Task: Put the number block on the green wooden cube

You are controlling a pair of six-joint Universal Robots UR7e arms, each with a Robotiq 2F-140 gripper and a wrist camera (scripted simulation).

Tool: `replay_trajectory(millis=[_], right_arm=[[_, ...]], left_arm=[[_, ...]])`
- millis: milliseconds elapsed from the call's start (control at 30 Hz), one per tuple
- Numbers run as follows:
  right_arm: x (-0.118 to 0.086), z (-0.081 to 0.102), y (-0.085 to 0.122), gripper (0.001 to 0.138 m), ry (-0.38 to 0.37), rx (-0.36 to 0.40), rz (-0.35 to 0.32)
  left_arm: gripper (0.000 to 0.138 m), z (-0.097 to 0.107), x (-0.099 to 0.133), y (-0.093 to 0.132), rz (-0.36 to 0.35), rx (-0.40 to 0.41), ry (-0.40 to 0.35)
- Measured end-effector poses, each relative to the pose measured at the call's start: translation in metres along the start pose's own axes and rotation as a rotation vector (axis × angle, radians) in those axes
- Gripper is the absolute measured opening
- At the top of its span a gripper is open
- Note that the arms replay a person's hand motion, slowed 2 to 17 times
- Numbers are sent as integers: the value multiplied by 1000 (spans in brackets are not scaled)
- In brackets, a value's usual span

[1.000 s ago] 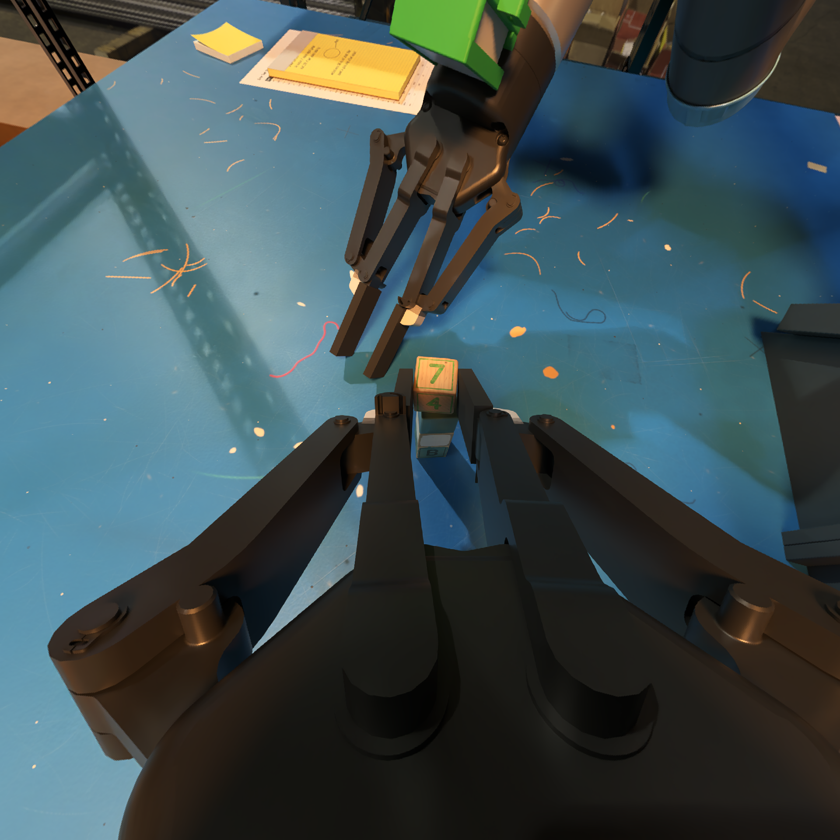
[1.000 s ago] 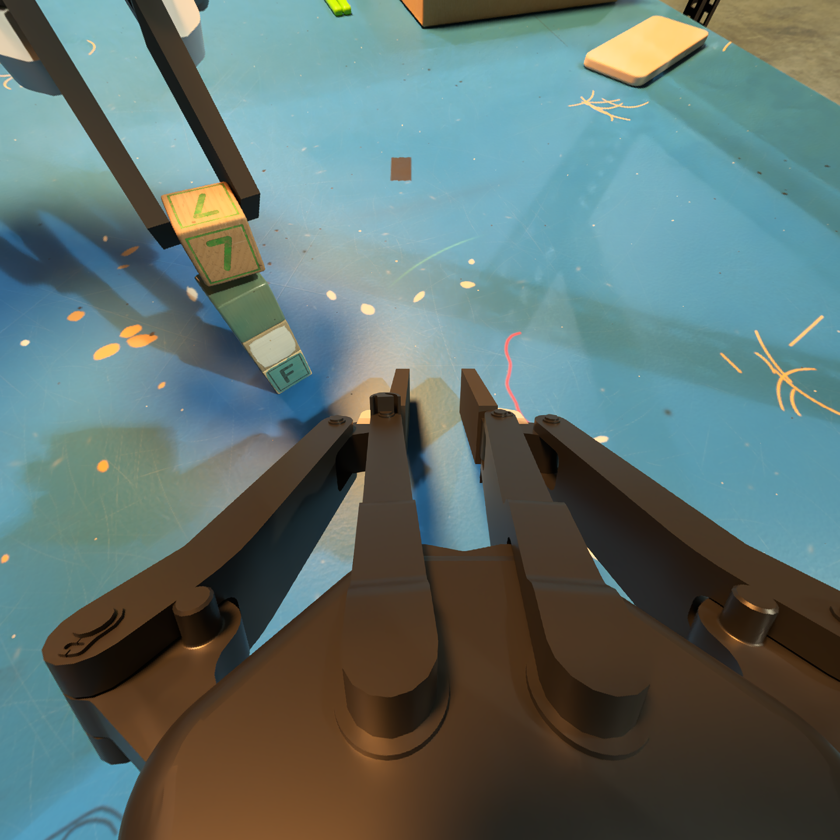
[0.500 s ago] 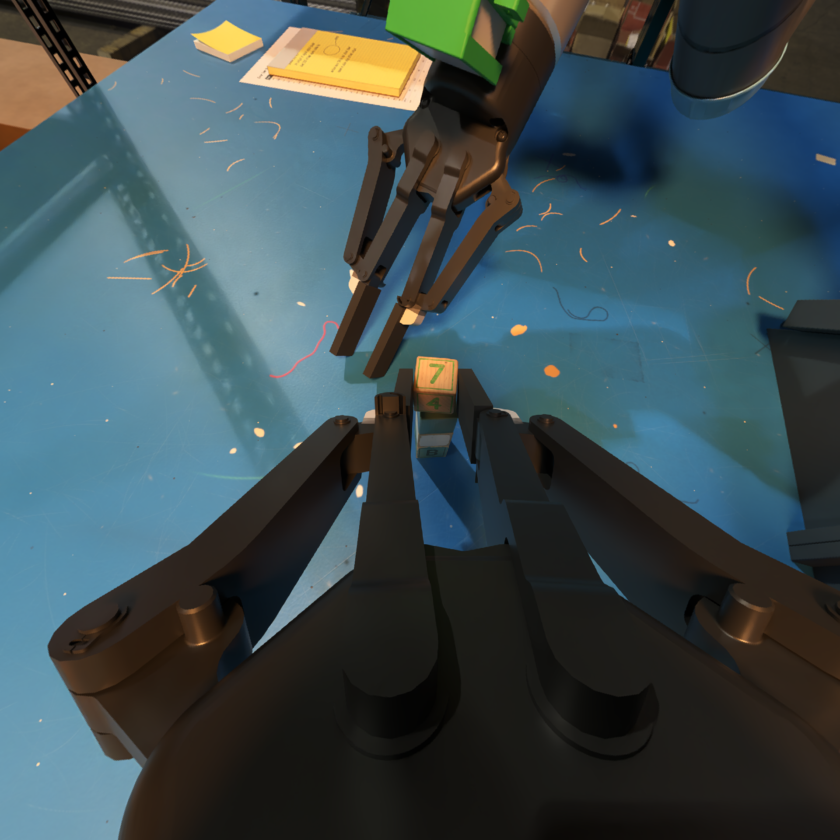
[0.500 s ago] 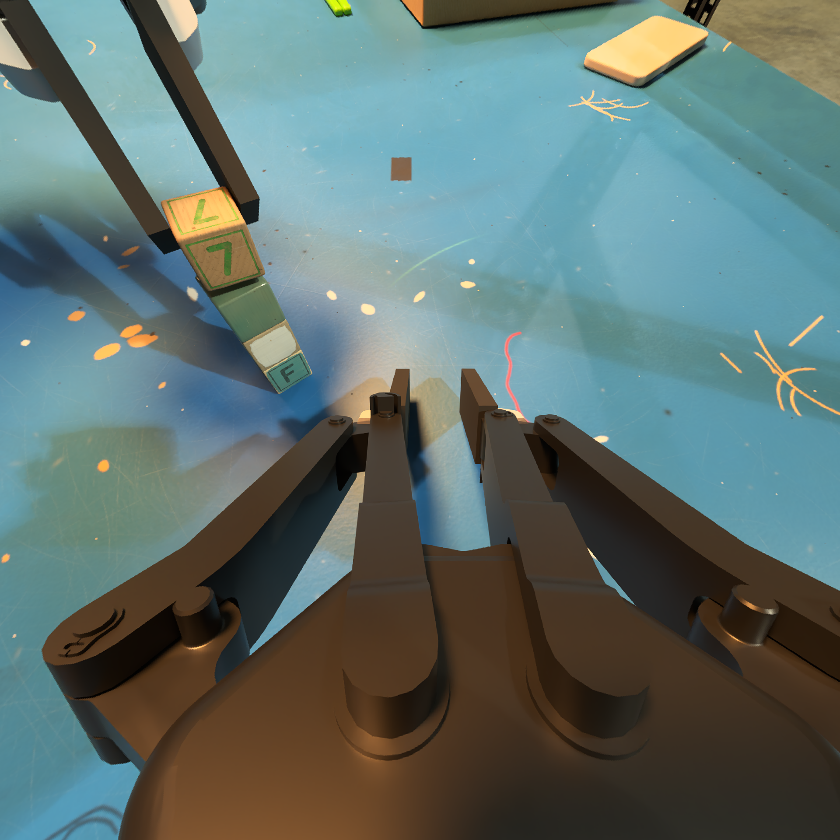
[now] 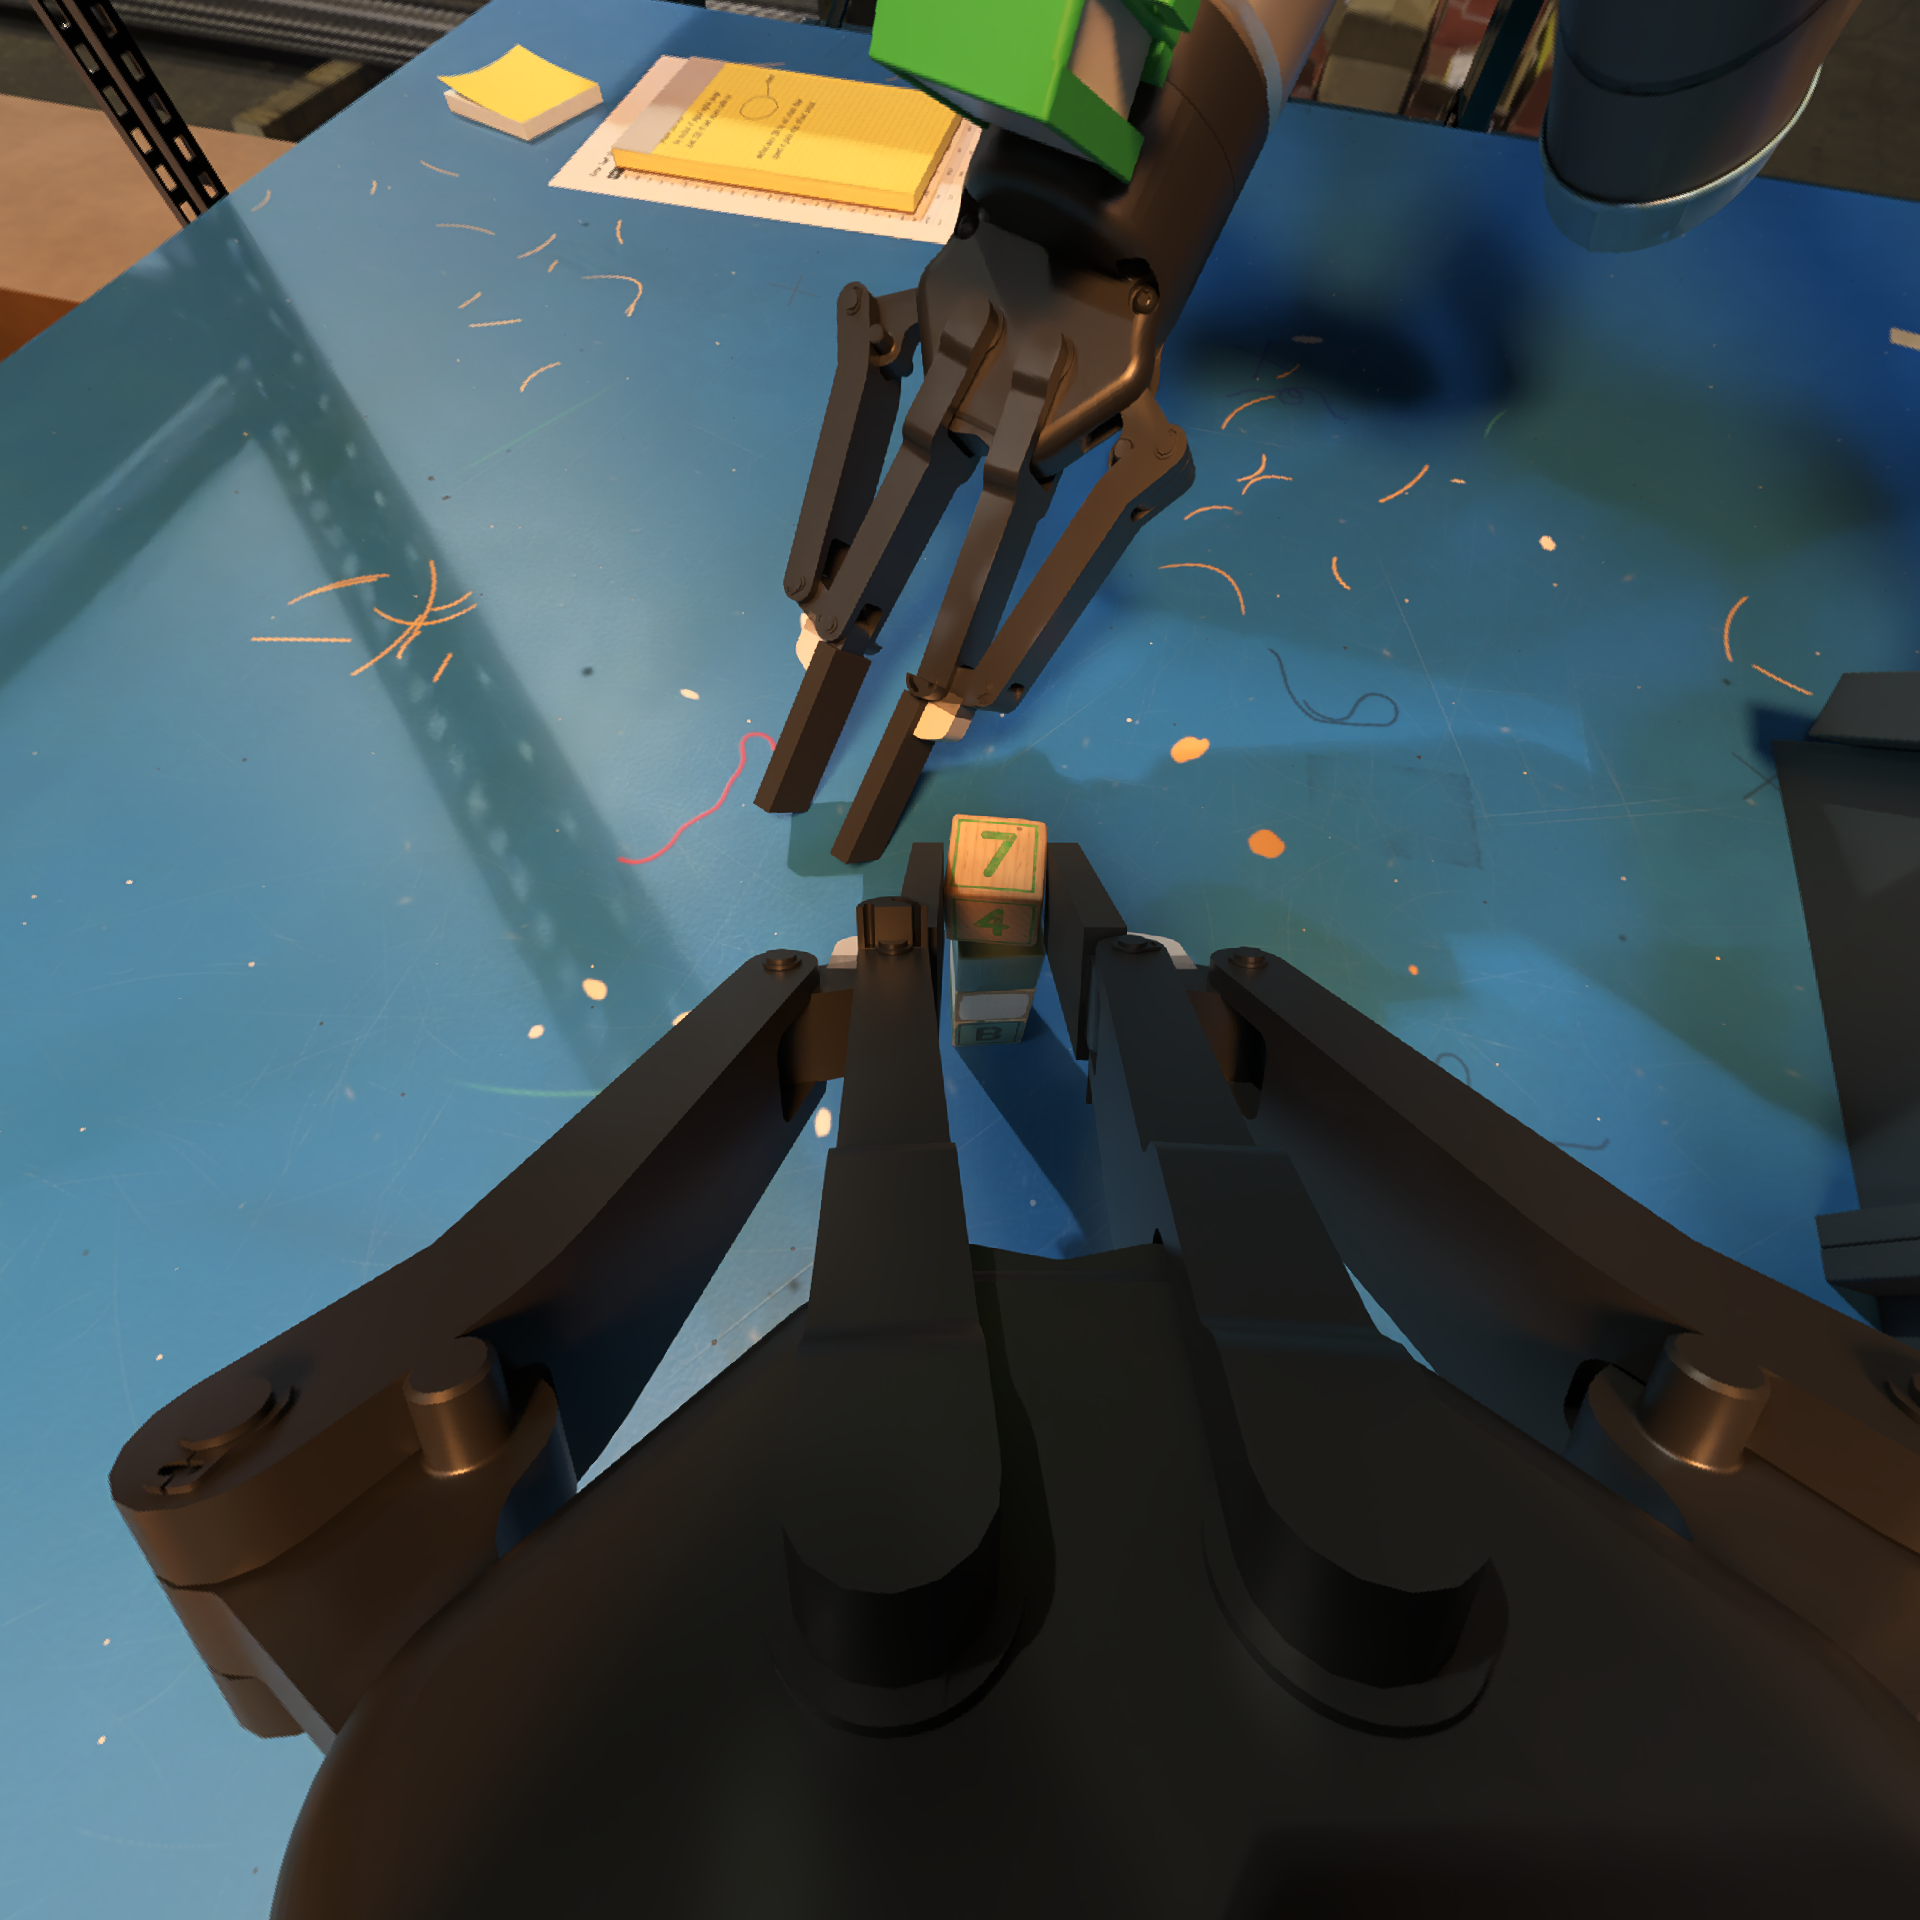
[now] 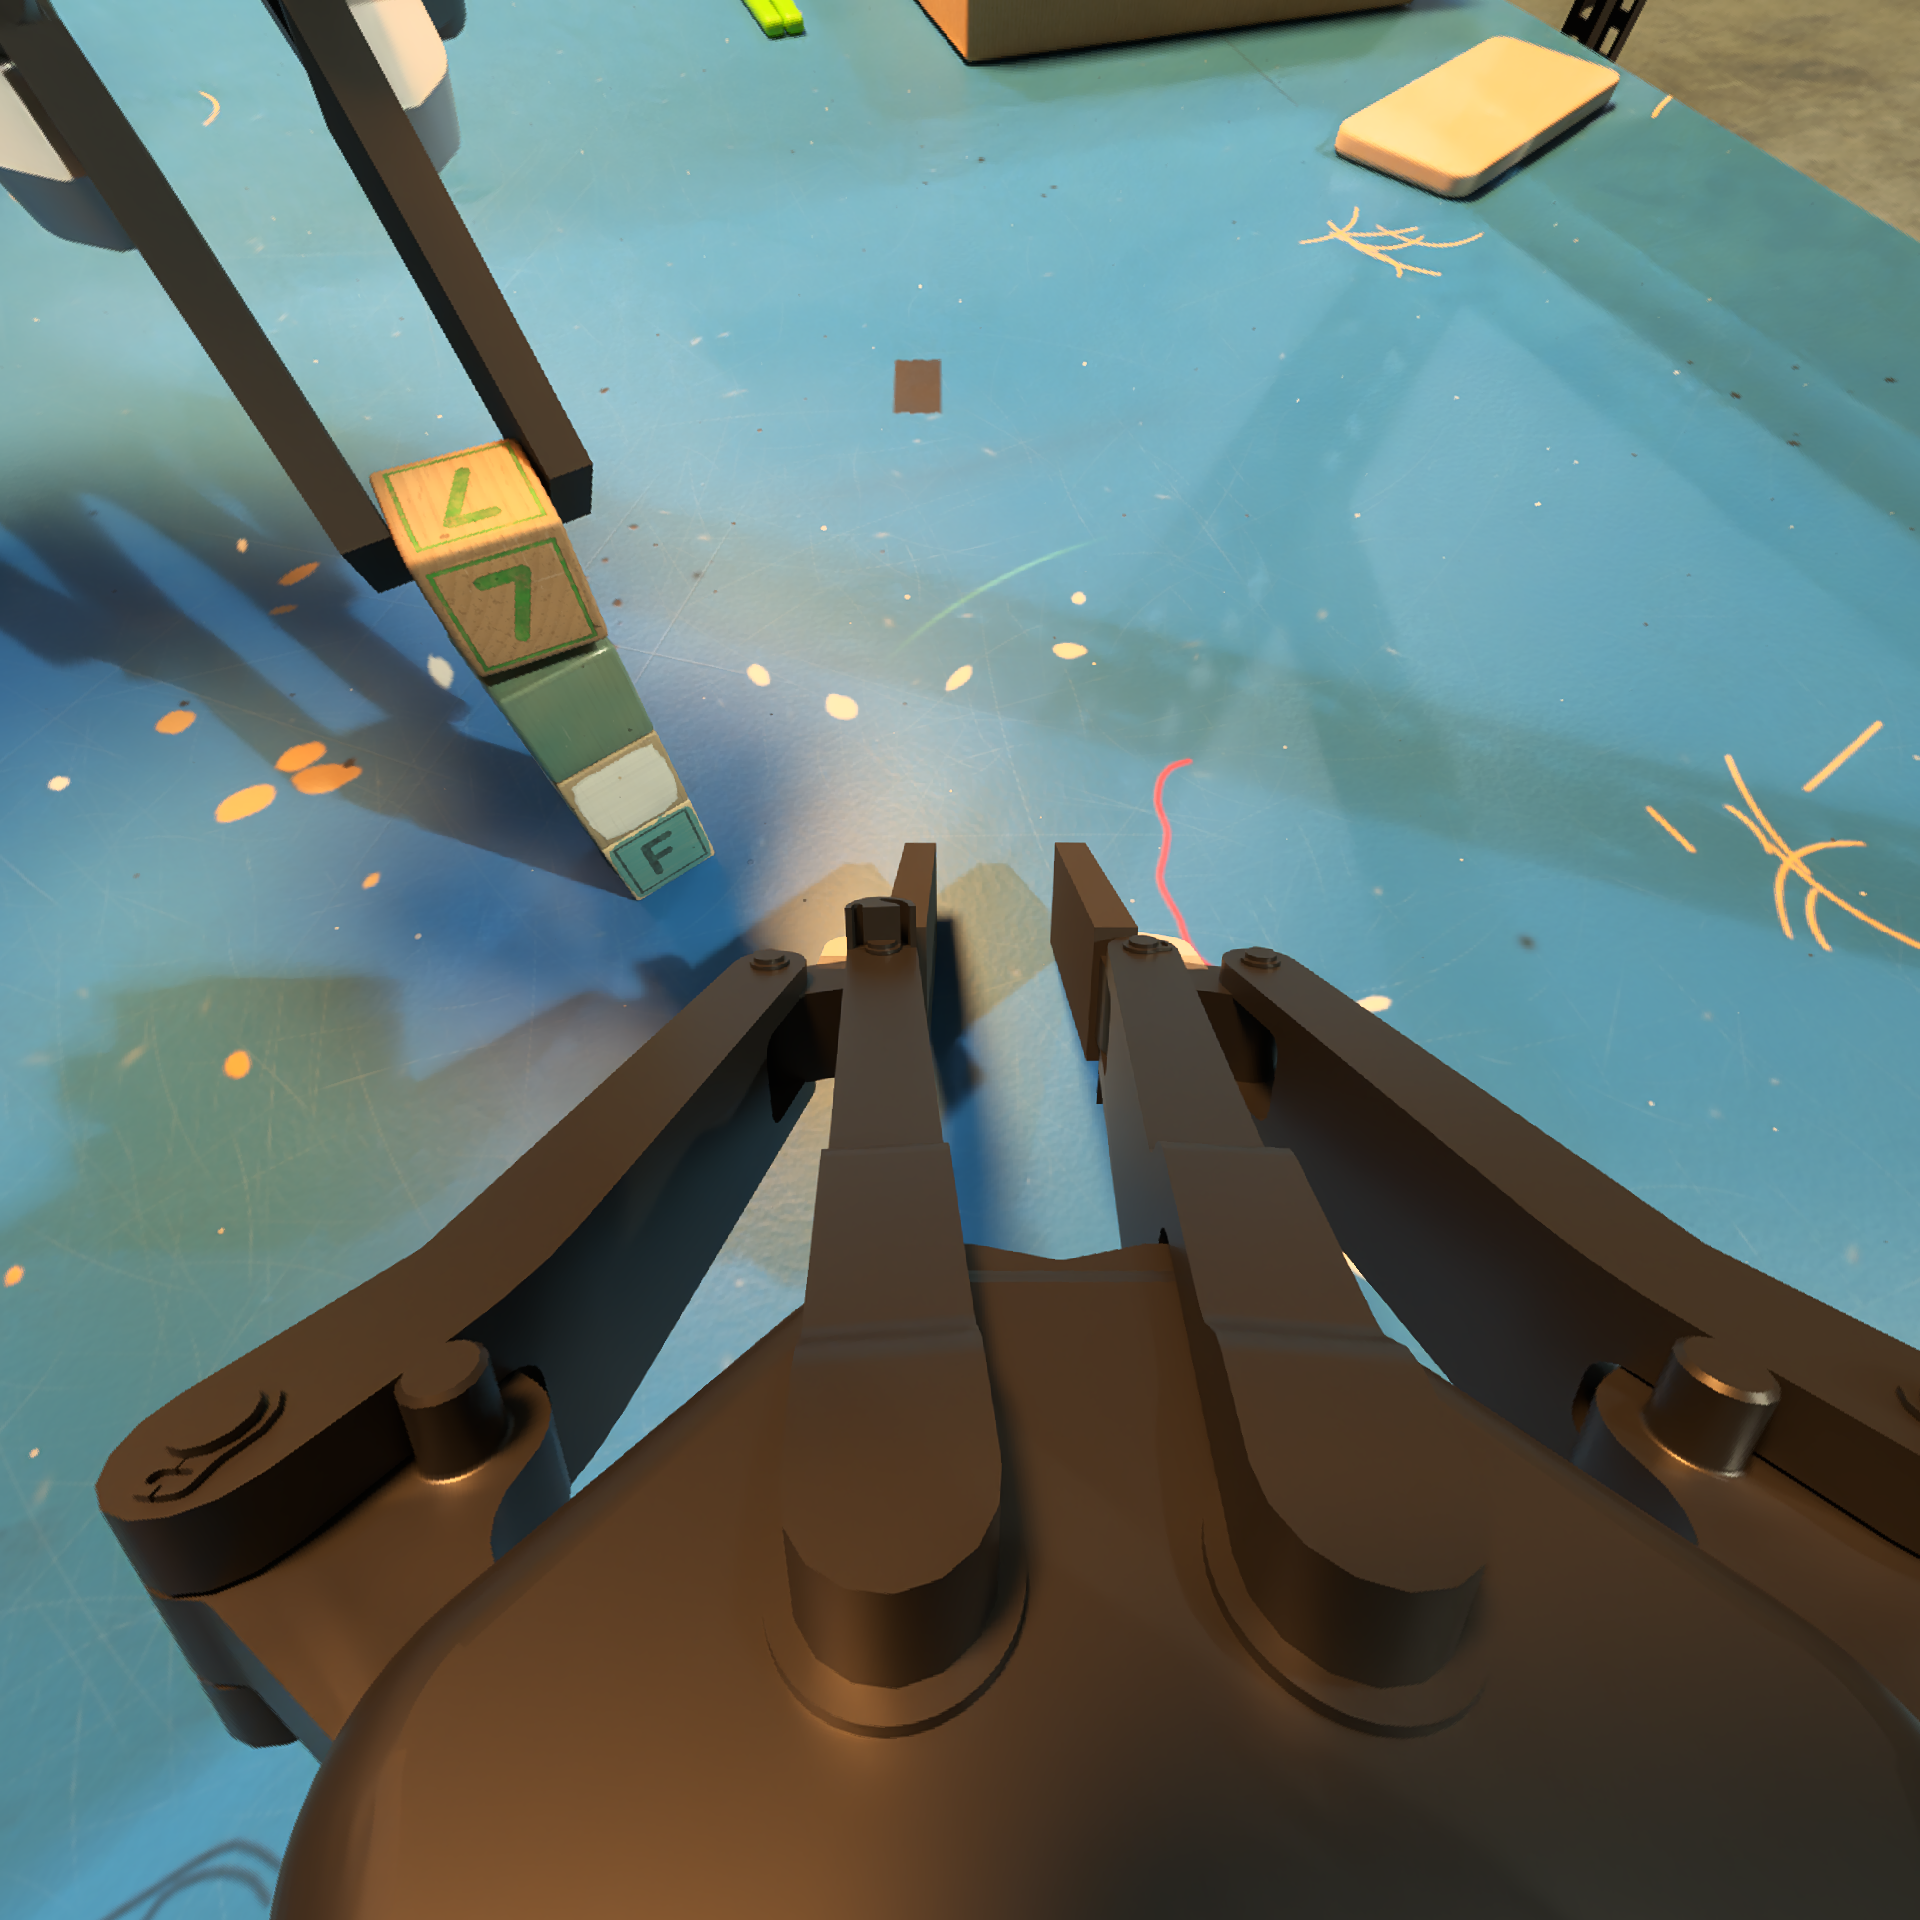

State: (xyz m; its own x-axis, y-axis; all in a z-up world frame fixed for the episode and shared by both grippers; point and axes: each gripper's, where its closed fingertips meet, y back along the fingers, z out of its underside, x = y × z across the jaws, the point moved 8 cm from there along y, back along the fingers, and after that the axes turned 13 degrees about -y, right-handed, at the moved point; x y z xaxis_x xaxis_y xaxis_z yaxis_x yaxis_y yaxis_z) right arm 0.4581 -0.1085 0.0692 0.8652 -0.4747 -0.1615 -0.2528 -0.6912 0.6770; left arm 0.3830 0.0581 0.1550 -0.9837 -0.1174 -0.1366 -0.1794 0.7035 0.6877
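Observation:
The number block (image 5: 995, 854), pale wood with green figures, sits on top of a stack: the green wooden cube (image 6: 566, 707), a white block (image 6: 623, 790) and a teal letter block (image 6: 657, 854) on the blue table. My left gripper (image 5: 997, 883) is shut on the number block from both sides; it also shows in the right wrist view (image 6: 464, 525). The number block (image 6: 488, 561) rests flush on the green cube. My right gripper (image 6: 992, 873) is narrowly open and empty, low over the table just right of the stack; it also shows in the left wrist view (image 5: 821, 826).
A yellow pad (image 5: 779, 135) on paper and sticky notes (image 5: 520, 88) lie at the far edge. A dark object (image 5: 1860, 935) stands at the right. A cream slab (image 6: 1475, 114), a cardboard box (image 6: 1143, 21) and a red thread (image 6: 1169, 831) show in the right wrist view.
My left gripper has lowered the number block slightly, closing the small gap to the green cube. The right gripper has not moved.

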Motion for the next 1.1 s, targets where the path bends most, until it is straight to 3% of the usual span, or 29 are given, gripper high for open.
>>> replay_trajectory(millis=[1100], right_arm=[[0, 0, 0, 30, 0, 0, -1]], left_arm=[[26, 1, 1, -1, -6, 3, 5]])
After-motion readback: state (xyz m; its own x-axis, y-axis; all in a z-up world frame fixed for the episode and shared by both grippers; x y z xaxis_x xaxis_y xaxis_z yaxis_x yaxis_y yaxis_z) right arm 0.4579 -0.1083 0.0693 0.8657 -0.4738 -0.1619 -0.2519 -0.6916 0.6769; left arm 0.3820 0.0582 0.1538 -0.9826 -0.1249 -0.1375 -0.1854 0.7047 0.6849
